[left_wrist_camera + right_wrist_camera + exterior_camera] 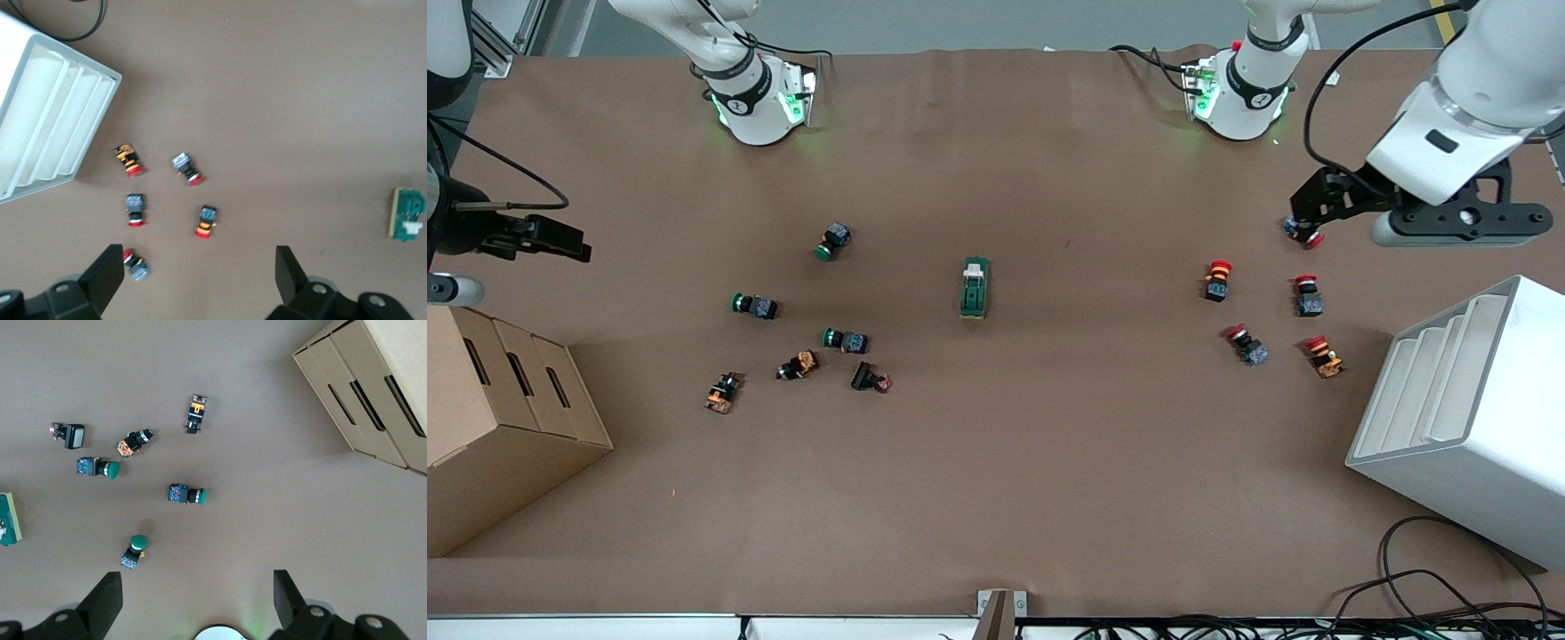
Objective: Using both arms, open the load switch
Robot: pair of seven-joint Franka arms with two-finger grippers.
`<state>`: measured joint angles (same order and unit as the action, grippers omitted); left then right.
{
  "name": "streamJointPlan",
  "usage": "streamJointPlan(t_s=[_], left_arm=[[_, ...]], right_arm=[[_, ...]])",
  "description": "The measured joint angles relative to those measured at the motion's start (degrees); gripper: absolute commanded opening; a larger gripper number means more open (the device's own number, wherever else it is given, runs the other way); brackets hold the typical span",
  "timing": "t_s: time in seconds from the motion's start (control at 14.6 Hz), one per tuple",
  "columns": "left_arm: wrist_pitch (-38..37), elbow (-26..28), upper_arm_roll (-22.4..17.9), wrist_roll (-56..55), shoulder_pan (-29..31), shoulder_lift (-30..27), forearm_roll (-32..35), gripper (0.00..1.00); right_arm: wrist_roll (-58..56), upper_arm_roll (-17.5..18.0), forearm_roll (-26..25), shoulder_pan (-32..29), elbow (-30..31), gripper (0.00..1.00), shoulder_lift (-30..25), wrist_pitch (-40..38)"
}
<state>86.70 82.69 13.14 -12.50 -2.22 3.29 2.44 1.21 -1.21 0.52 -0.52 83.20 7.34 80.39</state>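
The load switch [975, 288], a dark green block with a white lever piece at its end toward the bases, lies alone at the middle of the table. It also shows at the edge of both wrist views [407, 213] [8, 519]. My left gripper [1305, 218] [198, 275] hangs open and empty over a red-capped push button [1304, 234] at the left arm's end, well apart from the switch. My right gripper [569, 244] [197, 599] hangs open and empty at the right arm's end of the table, over bare table beside the cardboard box.
Green, orange and black push buttons [845, 340] lie scattered toward the right arm's end. Red-capped ones [1217, 279] lie toward the left arm's end. A cardboard box [498, 418] and a white slotted rack [1467, 418] stand at the two ends, nearer the front camera.
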Motion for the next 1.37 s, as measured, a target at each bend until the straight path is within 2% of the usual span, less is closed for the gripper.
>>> streamJointPlan(t_s=[0.2, 0.41, 0.55, 1.02, 1.37], left_arm=[[-3.0, 0.9, -2.2, 3.8, 0.1, -1.3, -0.4, 1.00], [-4.0, 5.6, -6.8, 7.5, 0.3, -4.9, -2.8, 1.00], [-3.9, 8.1, -8.1, 8.7, 0.7, -6.9, -3.4, 1.00], [-1.9, 12.2, -5.2, 7.9, 0.2, -11.3, -3.6, 1.00], [-1.7, 12.5, -6.7, 8.0, 0.6, -11.3, -3.6, 1.00]], right_arm=[[0.0, -0.5, 0.0, -0.7, -0.3, 1.00, -0.2, -2.6], [0.0, -0.4, 0.0, -0.9, -0.5, 1.00, -1.4, -4.7], [0.0, -0.1, 0.1, -0.9, -1.4, 1.00, -1.8, -4.8], [-0.2, 0.1, 0.0, -0.5, -3.0, 1.00, -1.8, -5.1], [-0.4, 0.2, 0.0, 0.3, -0.3, 1.00, -3.5, -3.0]])
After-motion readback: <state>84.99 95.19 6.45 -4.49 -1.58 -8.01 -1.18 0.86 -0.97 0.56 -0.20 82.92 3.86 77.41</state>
